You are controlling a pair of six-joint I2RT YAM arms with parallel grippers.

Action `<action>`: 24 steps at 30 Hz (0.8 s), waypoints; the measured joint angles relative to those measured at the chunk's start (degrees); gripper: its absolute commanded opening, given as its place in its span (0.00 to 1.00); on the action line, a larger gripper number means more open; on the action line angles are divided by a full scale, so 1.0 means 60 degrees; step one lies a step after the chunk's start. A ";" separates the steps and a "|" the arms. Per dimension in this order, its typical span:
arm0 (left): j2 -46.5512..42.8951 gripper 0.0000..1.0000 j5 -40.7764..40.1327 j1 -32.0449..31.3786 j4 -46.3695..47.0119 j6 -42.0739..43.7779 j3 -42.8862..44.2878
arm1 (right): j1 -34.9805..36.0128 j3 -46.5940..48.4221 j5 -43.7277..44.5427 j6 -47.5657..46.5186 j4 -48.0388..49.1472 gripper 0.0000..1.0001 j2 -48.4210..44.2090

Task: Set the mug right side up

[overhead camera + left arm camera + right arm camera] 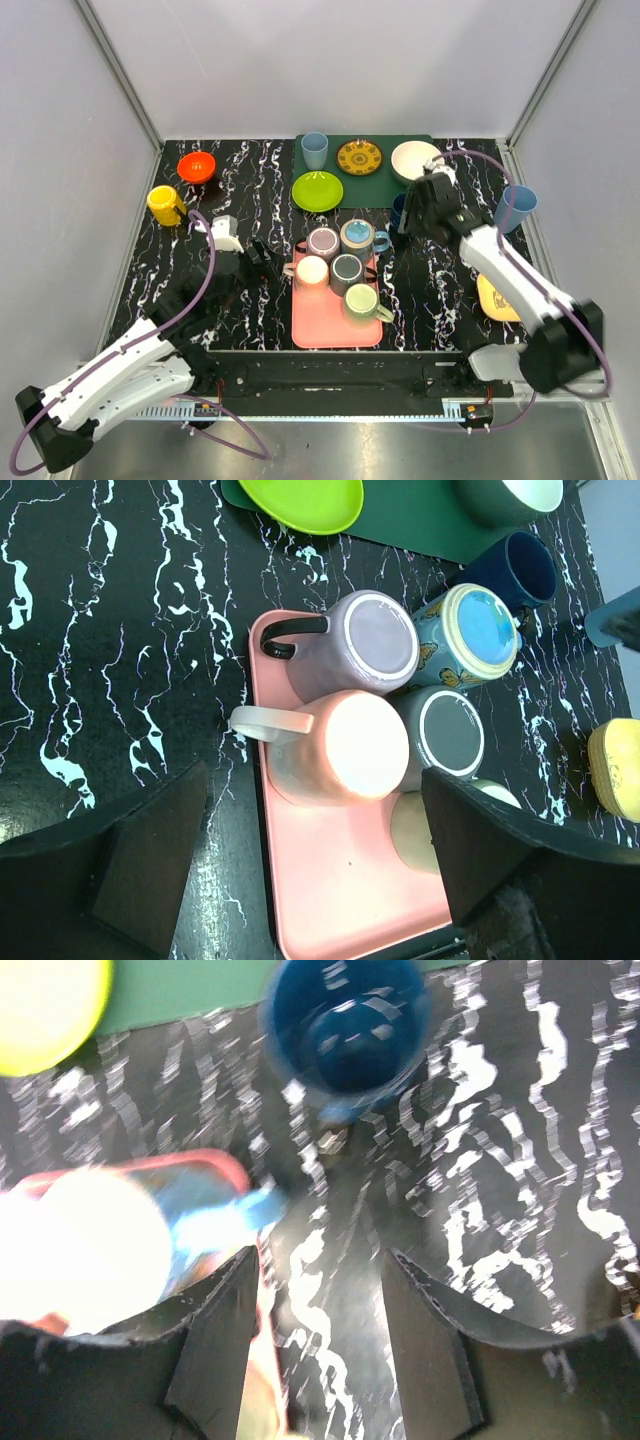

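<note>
Several mugs stand upside down on a pink tray [335,328]: a lavender one [323,241], a butterfly-patterned blue one [357,236], a pink one [311,271] and a grey one [346,271]. A cream mug [361,301] stands upside down at the front. My left gripper [262,255] is open and empty just left of the tray. In the left wrist view [320,880] the pink mug [345,745] lies just beyond its fingers. My right gripper [407,224] is open and empty beside an upright dark blue mug [345,1030]. The right wrist view [320,1350] is blurred.
A yellow mug [165,205] and an orange bowl [197,167] sit at the far left. A green mat [380,185] at the back holds a light blue cup [314,150], a lime plate [317,191], a patterned plate [359,157] and a white bowl [414,160]. A blue cup [515,207] and a yellow item [497,298] are at the right.
</note>
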 measured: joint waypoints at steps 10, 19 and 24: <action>-0.0543 0.90 0.0627 0.0007 0.0721 0.0736 -0.0721 | 0.3024 -0.3136 -0.2455 -0.0514 0.0233 0.69 -0.4102; -0.1504 0.87 0.1279 0.0007 0.1180 0.0729 -0.1177 | 0.3832 -0.3559 -0.2973 -0.0393 -0.0324 0.72 -0.4546; -0.1224 0.86 0.1486 0.0007 0.1242 0.0579 -0.1177 | 0.4226 -0.3781 -0.2969 0.0233 -0.0211 0.72 -0.4528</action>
